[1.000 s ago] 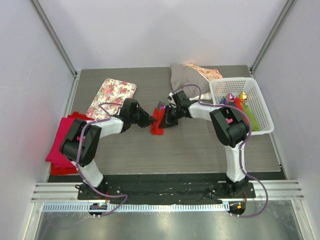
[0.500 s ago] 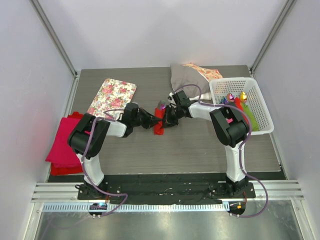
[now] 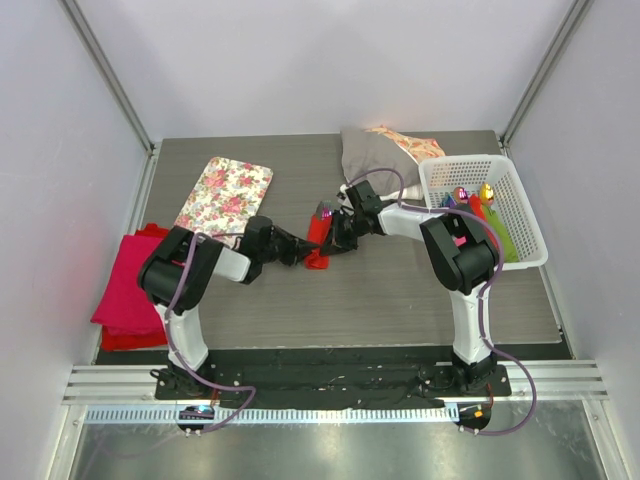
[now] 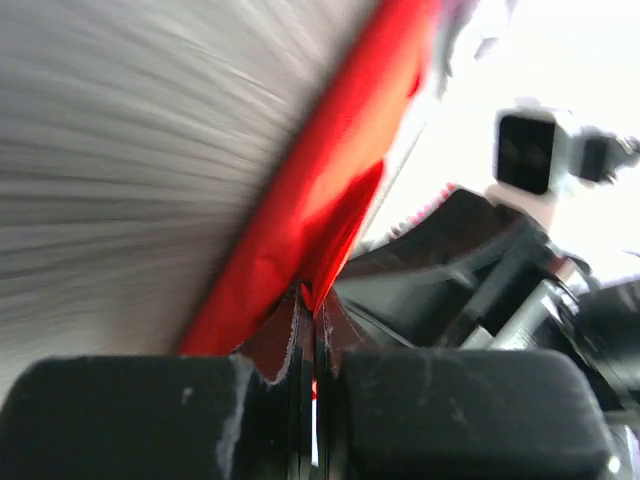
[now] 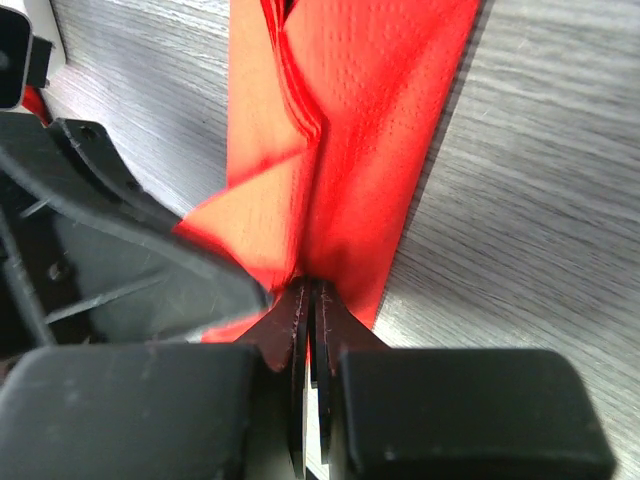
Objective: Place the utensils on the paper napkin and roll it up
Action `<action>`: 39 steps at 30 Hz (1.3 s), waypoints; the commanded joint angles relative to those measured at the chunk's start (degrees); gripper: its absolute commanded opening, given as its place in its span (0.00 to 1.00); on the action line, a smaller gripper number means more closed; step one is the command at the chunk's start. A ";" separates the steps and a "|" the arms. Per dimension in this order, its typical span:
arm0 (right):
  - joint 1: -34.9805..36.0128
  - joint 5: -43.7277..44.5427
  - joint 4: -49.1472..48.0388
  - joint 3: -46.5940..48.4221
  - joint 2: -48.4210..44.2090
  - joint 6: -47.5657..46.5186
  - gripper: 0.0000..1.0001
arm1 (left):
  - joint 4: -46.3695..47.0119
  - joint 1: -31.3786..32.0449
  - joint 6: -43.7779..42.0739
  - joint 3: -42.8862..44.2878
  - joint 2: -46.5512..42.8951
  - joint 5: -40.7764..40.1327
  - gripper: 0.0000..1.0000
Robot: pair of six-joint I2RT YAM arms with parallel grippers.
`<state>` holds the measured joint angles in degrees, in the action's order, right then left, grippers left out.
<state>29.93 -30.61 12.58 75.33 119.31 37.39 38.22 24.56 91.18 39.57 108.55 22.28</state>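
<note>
Now: napkin (image 3: 316, 243) sits mid-table (image 3: 400, 300), gathered into a narrow red strip. Its long axis runs away from the arm bases, slightly tilted. Left claw (image 3: 298, 252) comes in from the strip's left side and right claw (image 3: 335, 240) from its right. They face each other across it, tips almost meeting. Both claws are closed, each pinching a red paper edge at its very tips, which both wrist views show plainly. Utensil ends stick out of the strip's far end. Judgement: the roll has to turn across that long axis. Neither arm is nearer, since each holds one long side, so one must let go or both must move together, or the thin paper may tear.
</note>
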 commanded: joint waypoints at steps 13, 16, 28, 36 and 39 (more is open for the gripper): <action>-0.66 -0.50 -1.94 -0.01 -5.83 -2.23 0.11 | -34.78 -0.39 -14.45 5.87 -1.41 -9.27 0.00; -3.46 -1.64 -4.05 0.08 -8.03 -1.44 0.14 | -35.93 -0.47 -15.15 6.48 -2.03 -9.63 0.00; -9.54 -8.23 -22.14 -3.34 -3.56 9.98 0.13 | -36.55 -0.47 -16.47 7.80 -1.77 -9.54 0.00; -9.10 -8.68 -23.83 -2.73 -0.83 11.04 0.10 | -36.63 -0.47 -16.65 8.24 -1.41 -9.36 0.00; -8.84 -8.41 -24.09 -2.47 0.57 11.22 0.10 | -36.63 -0.47 -16.65 8.24 -1.41 -9.36 0.00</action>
<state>20.71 -38.39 -8.32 72.34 118.58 47.59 11.38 24.62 77.56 49.08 105.23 17.37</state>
